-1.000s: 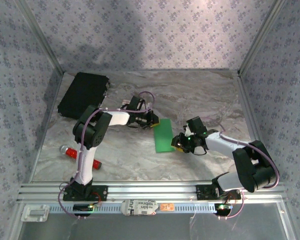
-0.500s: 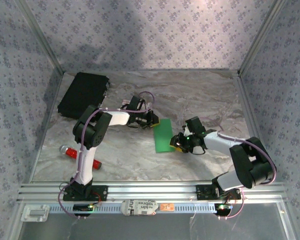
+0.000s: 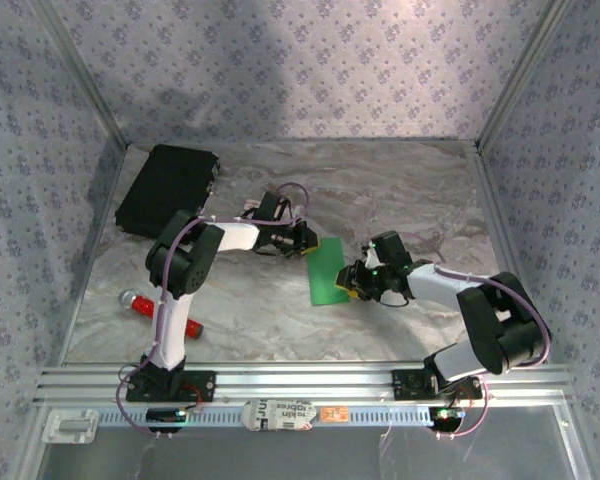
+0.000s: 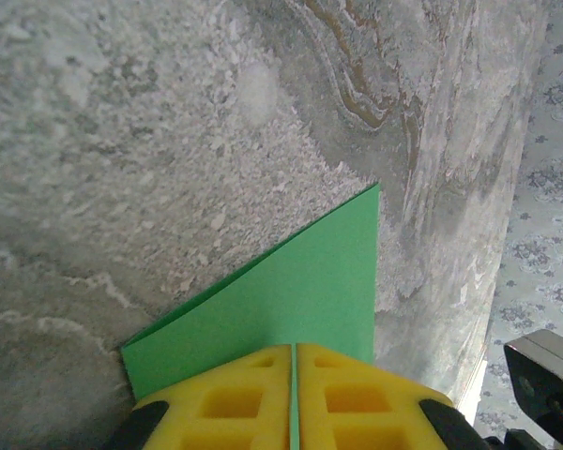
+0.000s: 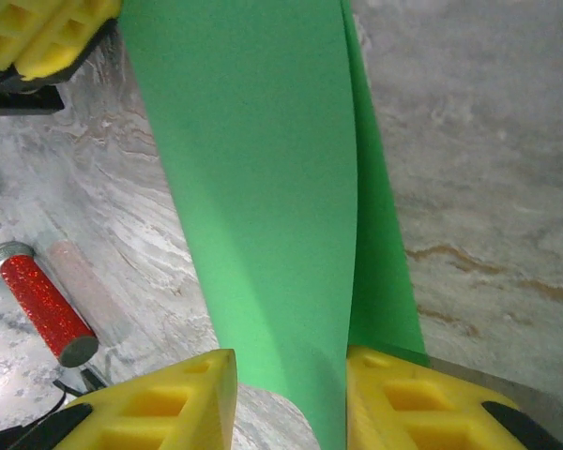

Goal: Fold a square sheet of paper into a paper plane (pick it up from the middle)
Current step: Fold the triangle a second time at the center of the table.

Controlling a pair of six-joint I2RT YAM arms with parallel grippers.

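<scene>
The square sheet of paper (image 3: pixel 327 271) is bright green and lies folded over into a narrow rectangle on the marble table. My left gripper (image 3: pixel 308 244) is shut on its far corner; in the left wrist view the yellow fingers (image 4: pixel 225 403) press together on the sheet's edge (image 4: pixel 300 291). My right gripper (image 3: pixel 353 282) is at the paper's right edge. In the right wrist view it (image 5: pixel 289 364) is open, and the lifted upper layer (image 5: pixel 263 187) runs between the jaws, close to the right finger (image 5: pixel 408 398). The lower layer (image 5: pixel 385 262) lies flat beneath.
A black rectangular case (image 3: pixel 168 187) sits at the back left. A red bar-shaped tool (image 3: pixel 165 312) lies beside the left arm's base, also visible as the red bar (image 5: pixel 39 302) in the right wrist view. A printed white roll (image 3: pixel 280 413) rests on the front rail. Patterned walls enclose the table.
My right gripper has crept a little left onto the paper's edge and its jaws have narrowed slightly. The left gripper has kept its hold and place.
</scene>
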